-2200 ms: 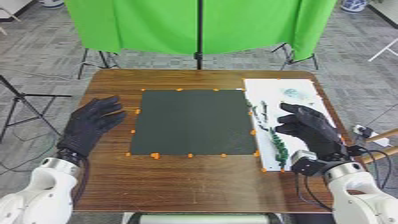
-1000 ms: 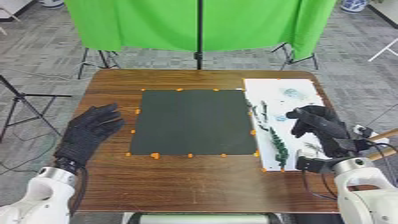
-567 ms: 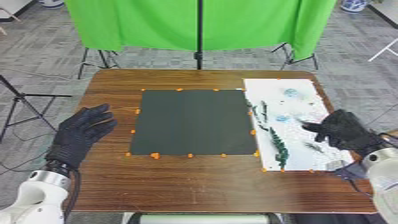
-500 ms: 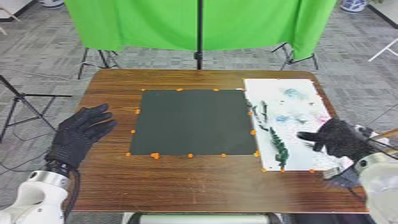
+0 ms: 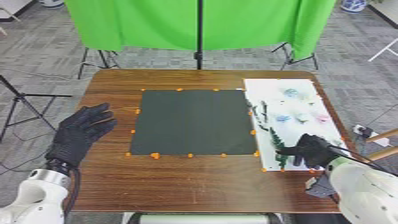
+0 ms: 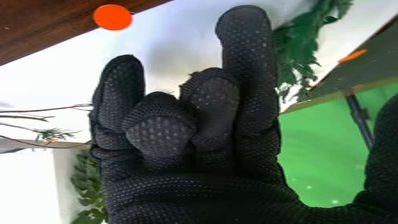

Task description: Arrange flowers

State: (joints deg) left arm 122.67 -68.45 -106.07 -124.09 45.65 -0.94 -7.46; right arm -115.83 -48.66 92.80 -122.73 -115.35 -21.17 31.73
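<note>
Over the near end of the white sheet (image 5: 270, 90), my right hand (image 5: 313, 150) is beside a long green leafy stem (image 5: 276, 142). In the right wrist view the palm of my right hand (image 6: 204, 192) holds nothing; some fingers are bent, others extended, the thumb apart. Leafy green (image 6: 300, 47) lies past its fingers, and thin twigs (image 6: 40, 116) are off to another side. Blue (image 5: 282, 118), whitish (image 5: 302, 117) and pink flowers (image 5: 322, 118) lie mid-sheet, a pale blue one (image 5: 291, 93) farther back. My left hand (image 5: 82, 127) is open at the table's left edge.
A dark grey square mat (image 5: 193, 122) covers the middle of the brown table (image 5: 191, 185), marked round with orange dots. It borders the white sheet. A green curtain (image 5: 142, 25) hangs beyond the table, and wooden poles (image 5: 384, 135) stand off its right edge.
My right hand has gone from mid-sheet out to the right, then back to the sheet's near end, uncovering the blue, whitish and pink flowers. My left hand has shifted slightly nearer.
</note>
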